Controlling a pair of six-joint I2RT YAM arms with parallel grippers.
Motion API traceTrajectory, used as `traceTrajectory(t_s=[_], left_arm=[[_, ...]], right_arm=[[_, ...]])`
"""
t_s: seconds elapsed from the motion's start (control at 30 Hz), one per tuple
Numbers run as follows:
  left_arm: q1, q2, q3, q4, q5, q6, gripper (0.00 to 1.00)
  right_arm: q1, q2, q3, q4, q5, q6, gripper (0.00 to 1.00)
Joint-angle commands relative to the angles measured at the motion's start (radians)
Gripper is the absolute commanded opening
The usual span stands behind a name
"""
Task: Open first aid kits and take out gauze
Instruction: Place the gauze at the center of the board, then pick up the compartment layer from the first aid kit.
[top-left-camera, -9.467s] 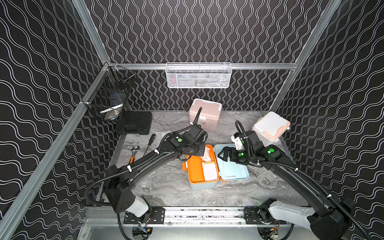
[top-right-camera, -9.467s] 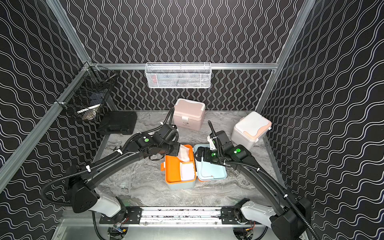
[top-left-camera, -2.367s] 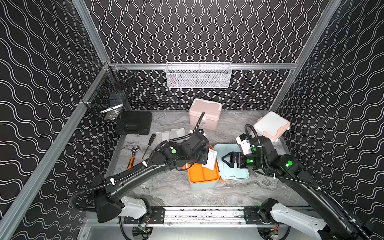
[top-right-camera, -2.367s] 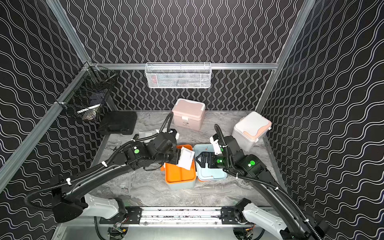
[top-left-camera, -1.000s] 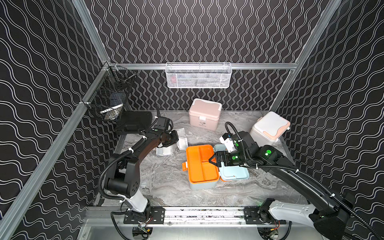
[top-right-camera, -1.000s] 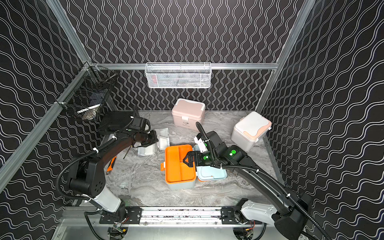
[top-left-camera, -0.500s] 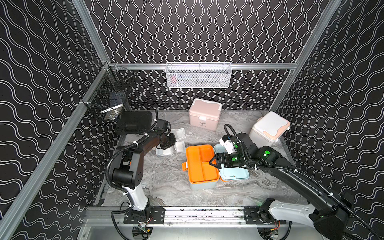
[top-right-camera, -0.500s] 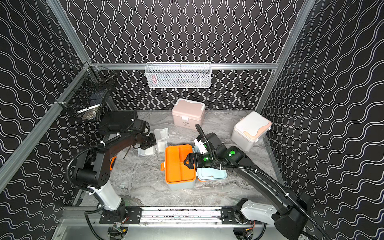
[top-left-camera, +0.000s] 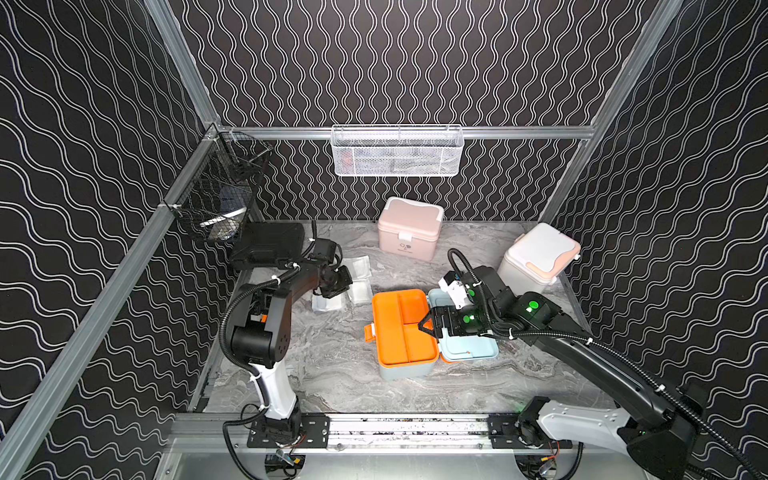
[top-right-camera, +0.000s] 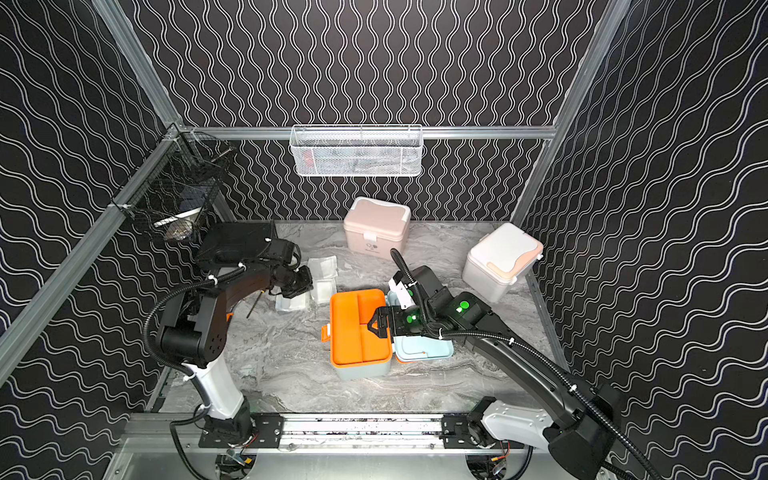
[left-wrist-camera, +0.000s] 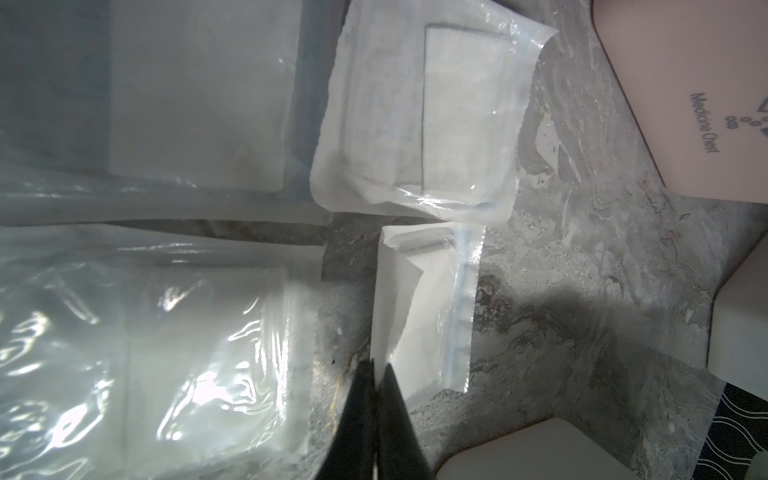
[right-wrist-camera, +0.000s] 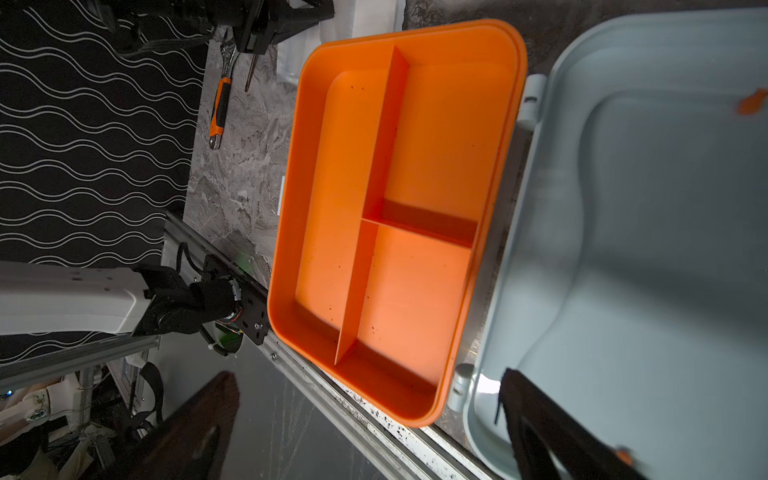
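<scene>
Currently, at the far left of the counter (top-left-camera: 332, 370), I note the flat black case (top-left-camera: 266, 245), closed. Just beside it, the left claw (top-left-camera: 340, 289) sits low over the gauze (top-left-camera: 359, 266), where several packets lie clustered on the marble, outside any kit. In the left wrist view its fingers (left-wrist-camera: 357, 415) are all but pressed together, with the edge of one packet (left-wrist-camera: 424, 311) right at their tips. I cannot tell whether that edge is pinched. Behind the packets, the pink kit (top-left-camera: 409, 228) stands against the back wall with its lid shut. At centre the blue-grey kit (top-left-camera: 405, 372) lies open, showing its three-compartment orange tray (top-left-camera: 401, 328), with the lid (top-left-camera: 469, 351) folded flat to the right. The right claw (top-left-camera: 429, 326) hovers over the hinge line between tray and lid, jaws spread wide and gripping nothing. At the far right, the white kit (top-left-camera: 536, 262) with peach trim is closed.
</scene>
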Motion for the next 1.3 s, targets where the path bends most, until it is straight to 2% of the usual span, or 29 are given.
traceTrajectory(t_s=[0.0,0.23,0.67,0.97,1.27], left_arm=[[0.002,-0.006,0.016,-0.024,0.0,0.036,0.23],[0.001,-0.115,0.02,-0.088,-0.01,0.055,0.46],[-0.005,-0.637,-0.001,-0.258,0.121,0.076,0.84],[-0.006,-0.909,-0.037,-0.342,0.215,0.037,0.98],[-0.006,-1.033,-0.256,-0.255,0.342,-0.045,0.99]], right_arm=[[0.002,0.003,0.012,-0.005,-0.008,0.012,1.0],[0.006,-0.01,0.02,-0.005,0.006,0.023,1.0],[0.024,-0.156,0.05,0.075,0.008,0.02,1.0],[0.033,-0.175,0.059,0.11,0.007,0.035,1.0],[0.087,-0.027,0.116,0.085,0.077,0.058,0.98]])
